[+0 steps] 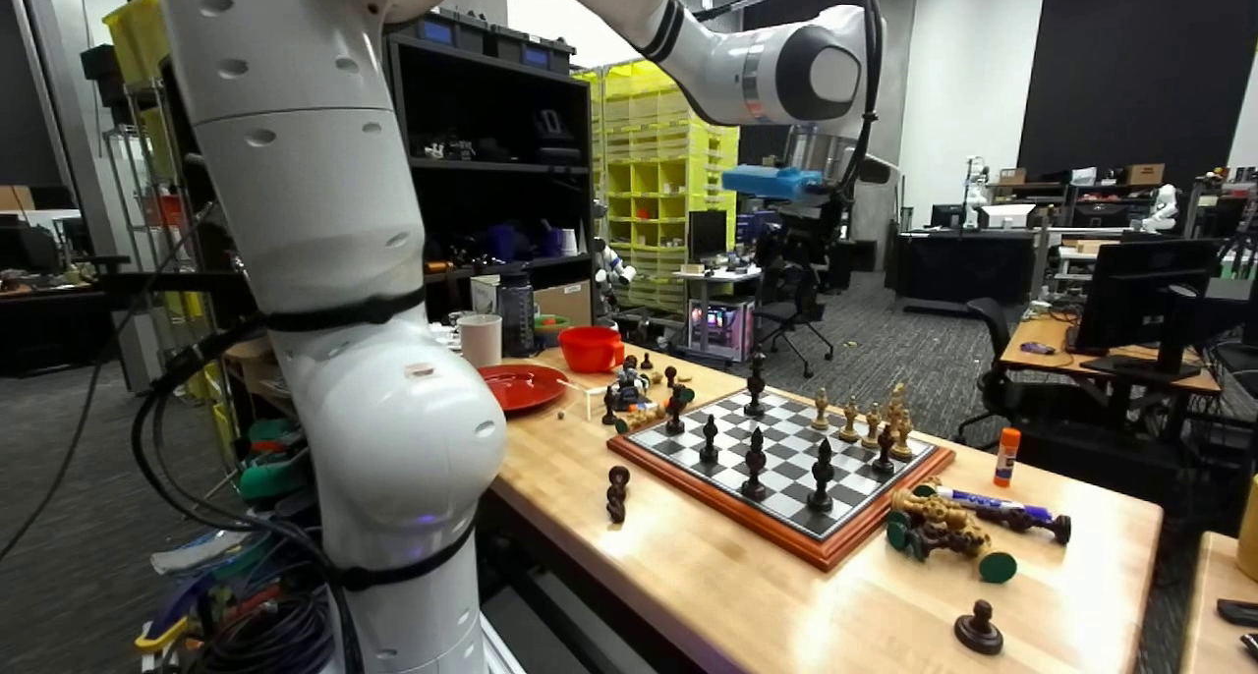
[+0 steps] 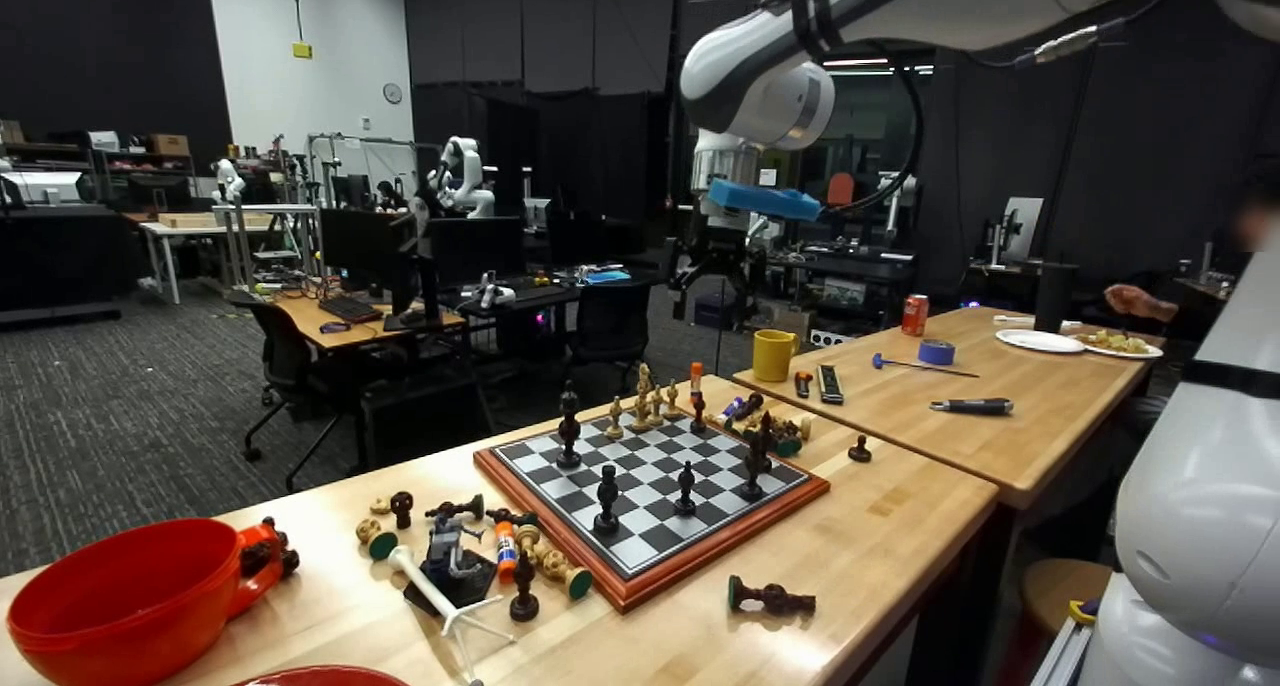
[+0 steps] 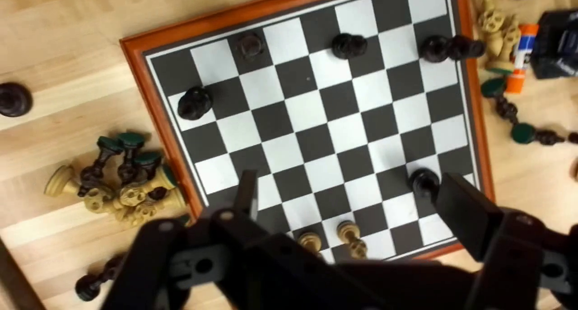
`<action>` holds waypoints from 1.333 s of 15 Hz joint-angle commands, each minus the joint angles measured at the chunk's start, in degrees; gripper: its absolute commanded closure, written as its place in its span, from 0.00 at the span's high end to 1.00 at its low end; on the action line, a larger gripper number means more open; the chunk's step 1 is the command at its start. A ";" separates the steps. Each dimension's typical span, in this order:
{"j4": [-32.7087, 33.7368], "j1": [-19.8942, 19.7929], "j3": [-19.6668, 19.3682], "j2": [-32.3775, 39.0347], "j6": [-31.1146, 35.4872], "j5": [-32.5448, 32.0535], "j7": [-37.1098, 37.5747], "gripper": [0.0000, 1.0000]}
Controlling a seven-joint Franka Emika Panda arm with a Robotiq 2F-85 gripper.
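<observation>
Jaws spread wide, the gripper [image 3: 350, 193] hung above the chessboard [image 3: 305, 109], where dark chess pieces [image 2: 606, 506] and tan chess pieces [image 2: 614, 419] stood; a dark pawn [image 1: 980, 631] stood apart on the wooden table [image 1: 757, 595].

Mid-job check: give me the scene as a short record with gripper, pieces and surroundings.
Gripper: open, holding nothing, above the chessboard
Dark pieces: several upright on the chessboard, spread out
Light pieces: upright, clustered near one edge
Off board: pile of toppled pieces alongside; dark pawn standing alone
Nearby: glue stick upright; red bowl
</observation>
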 commanded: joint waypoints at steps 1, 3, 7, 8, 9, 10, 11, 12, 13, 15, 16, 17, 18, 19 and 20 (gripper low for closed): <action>7.67 -2.63 -2.27 8.24 -0.90 2.54 5.56 1.00; 10.03 -3.98 -3.62 11.79 -0.63 3.62 8.66 1.00; 13.97 -6.36 -6.35 17.74 -0.67 5.35 15.32 1.00; 14.60 -6.81 -6.98 18.90 -0.47 5.71 17.25 1.00; 15.17 -7.12 -7.44 19.86 -0.19 6.13 18.74 1.00; 13.01 -6.52 -6.90 18.03 0.03 4.69 15.28 1.00; 13.44 -6.75 -7.15 18.81 0.04 4.74 15.32 1.00; 13.46 -6.79 -7.21 19.13 0.04 4.74 15.26 1.00; 13.46 -6.75 -7.19 19.23 0.04 4.74 15.26 1.00; 13.47 -6.53 -7.00 19.12 0.04 4.74 15.27 1.00; 13.48 -6.40 -6.92 19.06 0.04 4.74 15.28 1.00; 13.98 -6.38 -6.97 19.52 -0.63 4.46 15.94 1.00; 14.83 -6.55 -7.12 20.26 -1.44 4.66 16.69 1.00; 15.42 -6.68 -7.24 20.82 -2.38 4.78 17.13 1.00; 16.20 -6.85 -7.53 21.61 -2.95 4.80 18.37 1.00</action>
